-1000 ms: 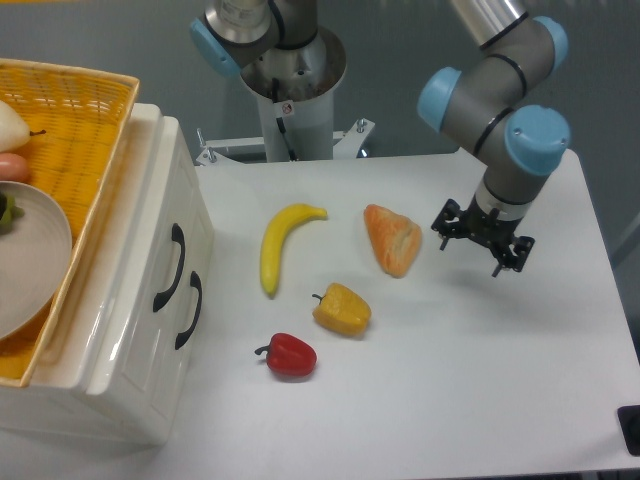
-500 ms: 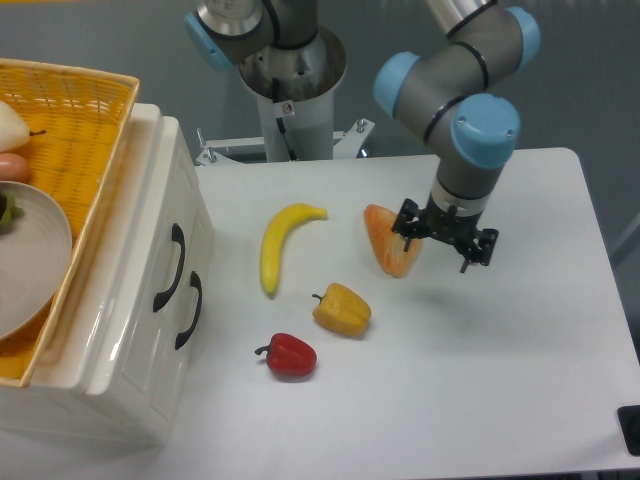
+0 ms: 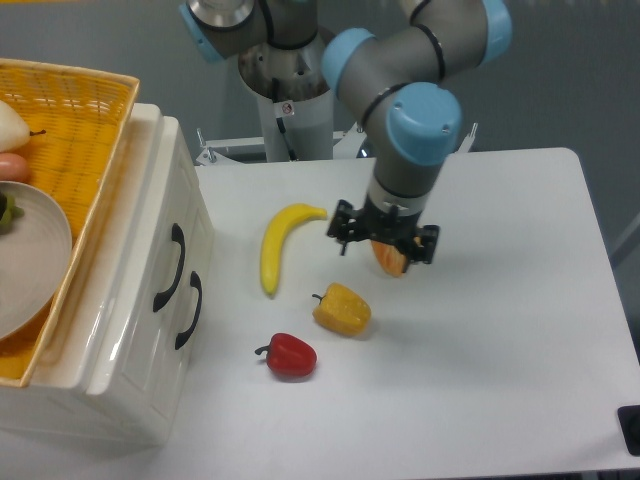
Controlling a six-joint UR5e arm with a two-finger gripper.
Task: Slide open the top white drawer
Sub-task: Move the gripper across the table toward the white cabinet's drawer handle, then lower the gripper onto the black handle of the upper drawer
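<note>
On the robot's right, top white drawer (image 3: 176, 262)

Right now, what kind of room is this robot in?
Probably a robot testing lab: a grey-and-blue robot arm is bolted beside a plain white table, where a plastic-looking yellow banana and red pepper lie near a glossy white drawer cabinet.

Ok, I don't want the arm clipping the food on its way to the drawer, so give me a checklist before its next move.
1. Top drawer shut, handle unobstructed: ok.
2. Gripper empty: ok; it is well above the orange food.
3. Fingers open for the handle: ok.
4. Path to the handle clear: not ok; the banana lies between.
5. Yellow pepper and red pepper off the direct line: ok.
</note>
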